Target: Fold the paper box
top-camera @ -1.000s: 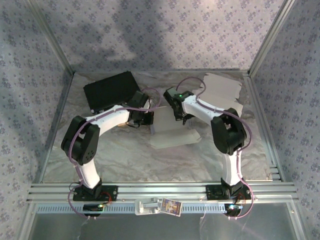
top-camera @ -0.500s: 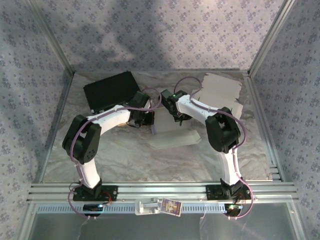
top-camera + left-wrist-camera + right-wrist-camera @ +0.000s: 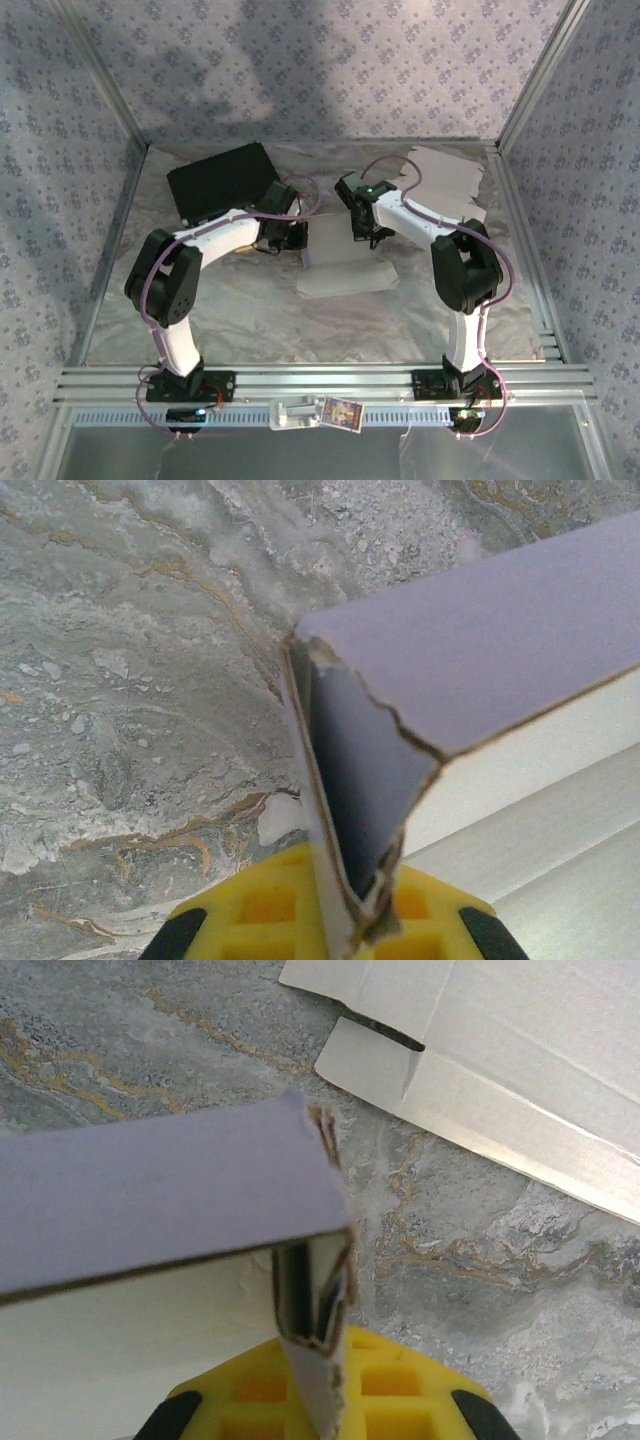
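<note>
here, left gripper [image 3: 352, 920], right gripper [image 3: 314, 1385] pinching paper box [image 3: 345, 265]

No legible text, label, brand, number or sign was found on any surface inspected. A small multicoloured printed card [image 3: 341, 412] on the aluminium front rail [image 3: 120, 381] was noted; its markings are too small to be read.
</note>
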Controlling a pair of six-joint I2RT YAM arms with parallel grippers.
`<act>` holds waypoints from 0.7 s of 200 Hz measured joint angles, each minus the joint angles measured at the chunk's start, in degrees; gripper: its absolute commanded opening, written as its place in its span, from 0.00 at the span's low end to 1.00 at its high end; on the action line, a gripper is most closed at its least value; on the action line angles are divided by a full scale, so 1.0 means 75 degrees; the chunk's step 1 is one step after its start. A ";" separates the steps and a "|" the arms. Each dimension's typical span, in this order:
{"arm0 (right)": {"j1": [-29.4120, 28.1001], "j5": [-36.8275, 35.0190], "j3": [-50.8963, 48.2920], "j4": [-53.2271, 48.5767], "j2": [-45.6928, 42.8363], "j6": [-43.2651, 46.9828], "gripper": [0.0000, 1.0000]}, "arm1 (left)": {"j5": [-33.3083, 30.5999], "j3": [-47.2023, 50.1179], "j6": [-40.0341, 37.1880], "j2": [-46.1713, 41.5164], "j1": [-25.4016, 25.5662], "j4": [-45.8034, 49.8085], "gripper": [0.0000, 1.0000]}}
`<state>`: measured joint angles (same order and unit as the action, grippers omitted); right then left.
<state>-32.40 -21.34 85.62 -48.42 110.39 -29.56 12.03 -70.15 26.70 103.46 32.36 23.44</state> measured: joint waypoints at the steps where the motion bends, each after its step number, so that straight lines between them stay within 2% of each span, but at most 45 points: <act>1: 0.0000 0.0000 -0.0003 0.0000 0.0000 0.0000 0.00 | -0.0003 0.0000 0.0000 0.0000 0.0000 -0.0003 0.08; 49: 0.0000 0.0000 -0.0184 0.0032 -0.0006 -0.0163 0.00 | -0.0131 0.0000 0.0189 0.0073 0.0003 -0.0122 0.19; 140: 0.0020 0.0093 -0.0213 0.0000 -0.0006 -0.0551 0.00 | -0.0472 0.0117 0.0484 0.0184 0.0184 -0.0565 0.17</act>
<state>-32.25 -20.64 84.03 -48.42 110.34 -33.69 8.49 -69.28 30.33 104.84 33.74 19.20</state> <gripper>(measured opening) 0.060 0.171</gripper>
